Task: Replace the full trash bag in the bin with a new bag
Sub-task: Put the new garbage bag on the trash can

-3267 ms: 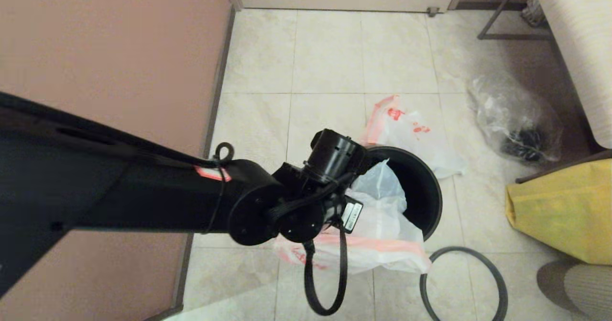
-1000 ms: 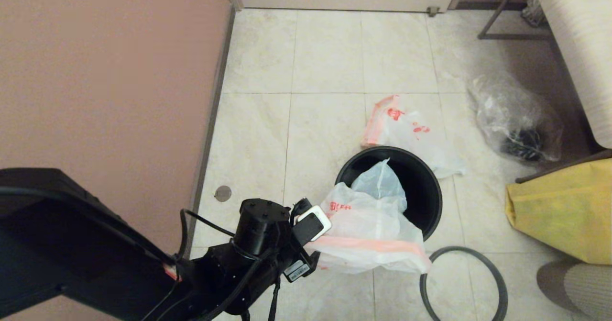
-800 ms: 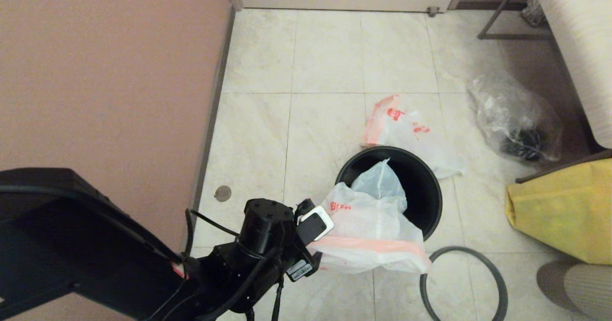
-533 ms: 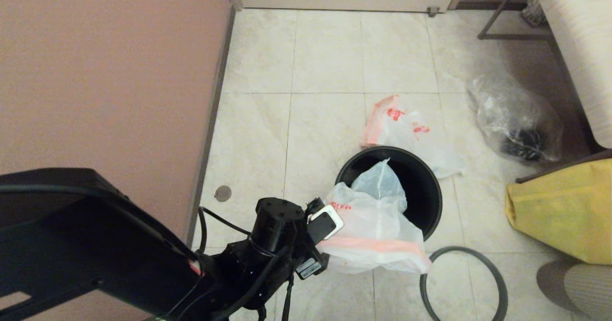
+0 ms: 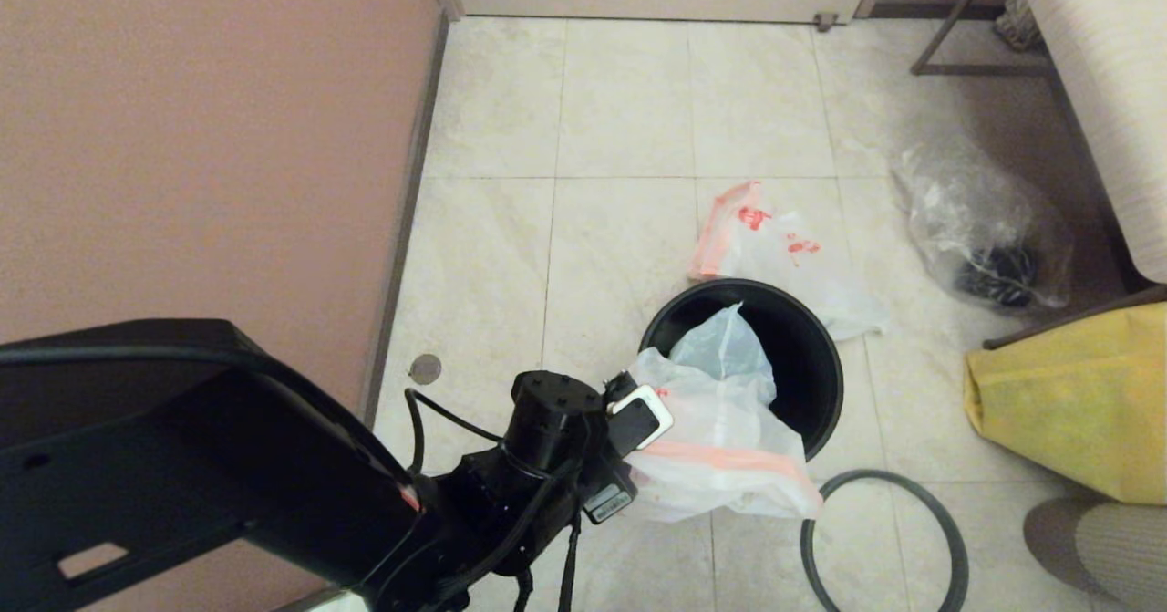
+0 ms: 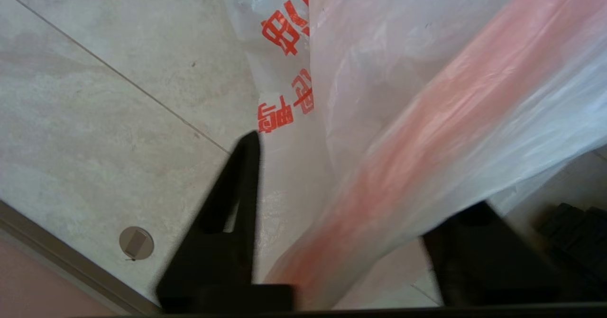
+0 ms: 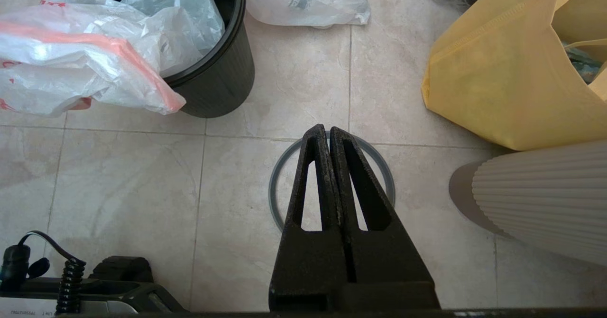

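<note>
Fingers (image 6: 237,199) of the left gripper (image 6: 360,213) stand wide apart, the new bag (image 6: 427,119) hanging between them with its pink border, draped over the bin (image 5: 802,357) rim. The right gripper (image 7: 329,140), pressed closed, hovers above the grey hoop (image 7: 284,166).

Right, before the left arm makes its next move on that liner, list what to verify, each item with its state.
1. Left gripper open, straddling the pink border of the large thin white plastic new bag: ok.
2. New bag lining the small round black plastic bin: not ok; part is inside, most drapes over the near rim.
3. Smallish bulging white full trash bag out of the bin: ok, on the floor beyond it.
4. Dark grey hoop off the bin: ok, flat on the floor beside it.
5. Right gripper shut above the hoop, away from the bag: ok.
6. Bin bottom empty: cannot tell.
</note>
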Robot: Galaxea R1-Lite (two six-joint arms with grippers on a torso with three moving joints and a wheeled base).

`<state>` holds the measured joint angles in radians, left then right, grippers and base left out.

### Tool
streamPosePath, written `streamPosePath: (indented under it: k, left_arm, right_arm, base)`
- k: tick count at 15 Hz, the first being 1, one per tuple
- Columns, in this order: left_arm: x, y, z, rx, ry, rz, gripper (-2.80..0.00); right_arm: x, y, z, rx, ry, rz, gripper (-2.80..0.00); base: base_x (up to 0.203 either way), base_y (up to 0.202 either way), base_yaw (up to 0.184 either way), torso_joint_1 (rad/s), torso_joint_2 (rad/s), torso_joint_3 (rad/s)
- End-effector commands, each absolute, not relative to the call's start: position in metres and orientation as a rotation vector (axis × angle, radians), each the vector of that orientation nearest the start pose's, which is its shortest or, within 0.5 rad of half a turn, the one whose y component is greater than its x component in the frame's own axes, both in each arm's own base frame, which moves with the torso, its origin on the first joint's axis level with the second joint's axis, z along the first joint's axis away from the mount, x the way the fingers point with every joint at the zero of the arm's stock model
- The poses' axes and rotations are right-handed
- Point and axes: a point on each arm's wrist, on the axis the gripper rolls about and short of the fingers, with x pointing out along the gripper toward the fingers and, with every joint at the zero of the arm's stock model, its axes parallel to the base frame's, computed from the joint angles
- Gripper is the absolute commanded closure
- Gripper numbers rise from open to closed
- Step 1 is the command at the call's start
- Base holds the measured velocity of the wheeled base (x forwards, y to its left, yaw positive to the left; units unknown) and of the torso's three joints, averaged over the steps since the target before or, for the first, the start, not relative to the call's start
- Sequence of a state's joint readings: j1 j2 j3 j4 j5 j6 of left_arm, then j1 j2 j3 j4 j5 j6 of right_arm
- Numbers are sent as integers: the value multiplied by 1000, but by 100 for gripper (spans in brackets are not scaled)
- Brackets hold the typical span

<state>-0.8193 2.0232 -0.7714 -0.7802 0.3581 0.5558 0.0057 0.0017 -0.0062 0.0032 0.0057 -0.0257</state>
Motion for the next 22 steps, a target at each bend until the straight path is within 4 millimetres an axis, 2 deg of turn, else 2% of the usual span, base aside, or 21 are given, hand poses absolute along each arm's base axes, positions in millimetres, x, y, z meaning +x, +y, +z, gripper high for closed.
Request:
streamPosePath:
  k: [1,3,6,9,14,16,19,22]
  left_arm:
    - [245,-257,87,783,231,-561,0]
    - [246,-278,95,742,183,-575,0]
    - [266,-308,94,712,138,-540,0]
    - [289,-324,106,647,89,-467,0]
    - [315,-354,132,489,52,-371,0]
    - [317,-369,147,427,58,-367,0]
    - [298,-392,155,316,171,-411,0]
    - [296,-402,145,286,234,-417,0]
  right_arm:
    - [-23,0,77,-26,0,12,0]
    - [-23,0,77,-27,0,12,0]
    - [-23,0,77,-26,0,12,0]
    - [-23,0,77,-26,0,12,0]
    - [-23,0,77,-26,0,12,0]
    - [-23,0,77,-30,0,12,0]
    - [-23,0,77,-32,0,12,0]
    - [-23,0,77,-39,6,13,0]
  base:
    - [0,0,0,0,0,0]
    - [0,0,0,0,0,0]
    - [0,0,0,0,0,0]
    - [0,0,0,0,0,0]
    - [0,0,0,0,0,0]
    - [0,0,0,0,0,0]
    - [0,0,0,0,0,0]
    - [0,0,0,0,0,0]
